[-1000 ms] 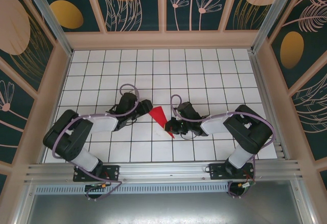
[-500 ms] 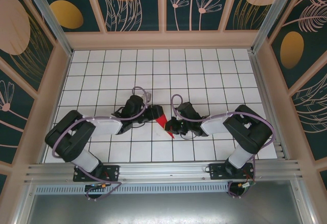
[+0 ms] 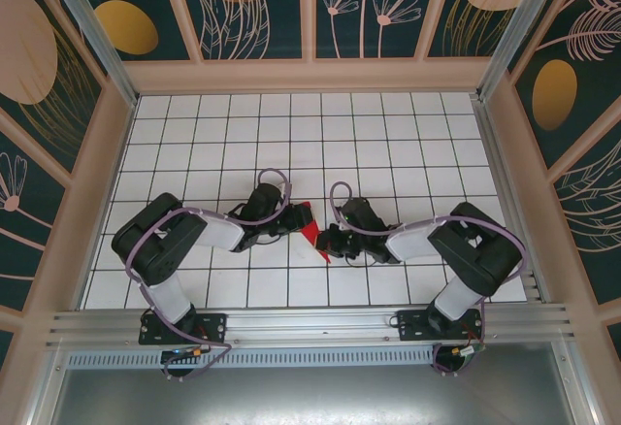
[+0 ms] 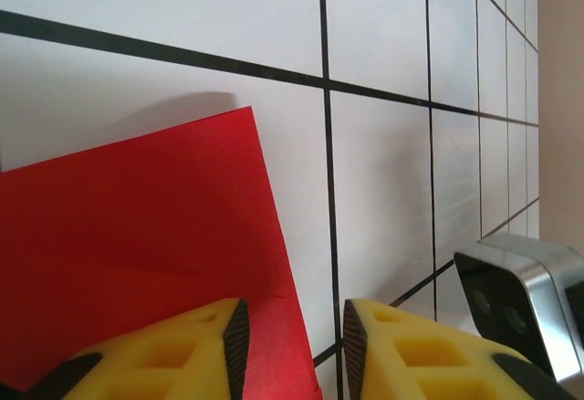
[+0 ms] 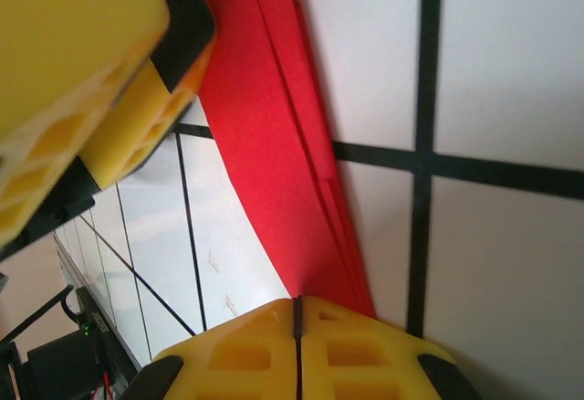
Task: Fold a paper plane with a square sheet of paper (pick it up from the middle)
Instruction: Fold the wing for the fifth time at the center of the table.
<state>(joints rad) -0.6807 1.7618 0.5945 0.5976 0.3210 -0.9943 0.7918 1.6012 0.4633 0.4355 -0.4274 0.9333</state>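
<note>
Where the two arms meet near the middle of the white gridded worktop (image 3: 388,134), the red paper plane (image 3: 310,229) lies between them, a slim folded wedge. Its long axis runs far to near with a slight lean to the right. The sharp tip points toward the near edge, where the arm bases are, and the broad end sits at the far left. From above, the broad end looks raised a little off the tiles, and the left wrist view shows a shadow under its far edge.

The left tool (image 4: 294,320) comes in low from the left at that broad end. Its yellow fingers (image 4: 214,322) stand narrowly apart with a clear gap between the pads. One edge of the paper runs into this gap, close against one finger, but the pads do not look pressed onto it. Just past them sits the grey camera housing (image 4: 516,300) of the other arm.

The right tool (image 5: 297,309) reaches in from the right at the narrow end. Its jaws are closed tight, pad against pad, with only a thin seam between them. The red paper tapers down to the fingertips and disappears there, so the tool is touching it. I cannot tell whether the paper is nipped between the pads or only pressed beneath them. Long crease lines run along the paper's length in that view, and from above the tip pokes out on the near side of this tool.
</note>
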